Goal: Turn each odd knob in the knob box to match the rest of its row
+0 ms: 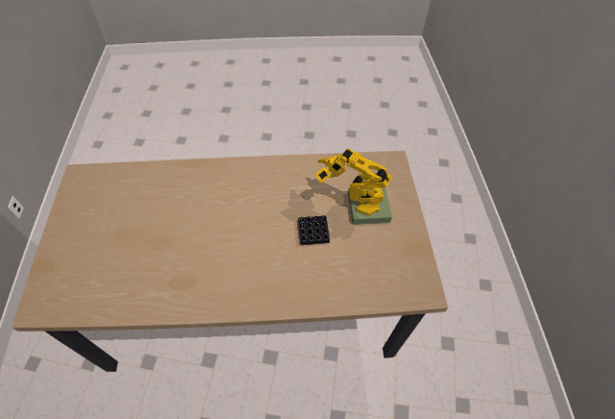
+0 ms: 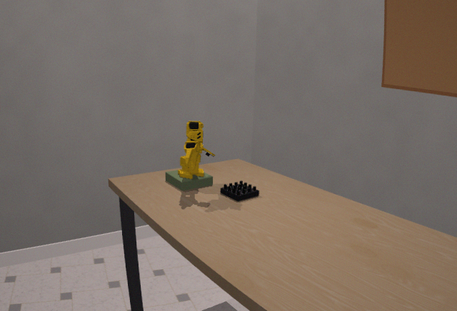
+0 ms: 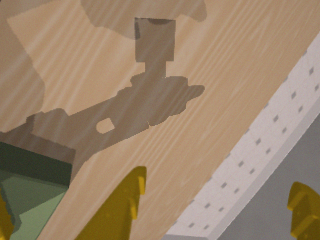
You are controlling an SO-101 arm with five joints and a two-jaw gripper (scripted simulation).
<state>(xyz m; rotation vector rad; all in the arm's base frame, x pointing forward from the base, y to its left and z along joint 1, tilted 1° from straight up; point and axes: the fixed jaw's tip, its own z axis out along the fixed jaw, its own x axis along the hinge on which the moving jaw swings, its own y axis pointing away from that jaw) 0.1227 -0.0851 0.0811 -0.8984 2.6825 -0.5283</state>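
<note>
The black knob box lies flat on the wooden table, a little in front of the arm's base. Its knobs are too small to read where they point. My yellow gripper hangs in the air above bare table behind the box, well clear of it. Its fingers stand apart with nothing between them. The knob box does not show in the wrist view, only the arm's shadow on the wood.
The arm stands on a green base block near the table's far right edge. The table's back edge and the tiled floor lie just beyond the gripper.
</note>
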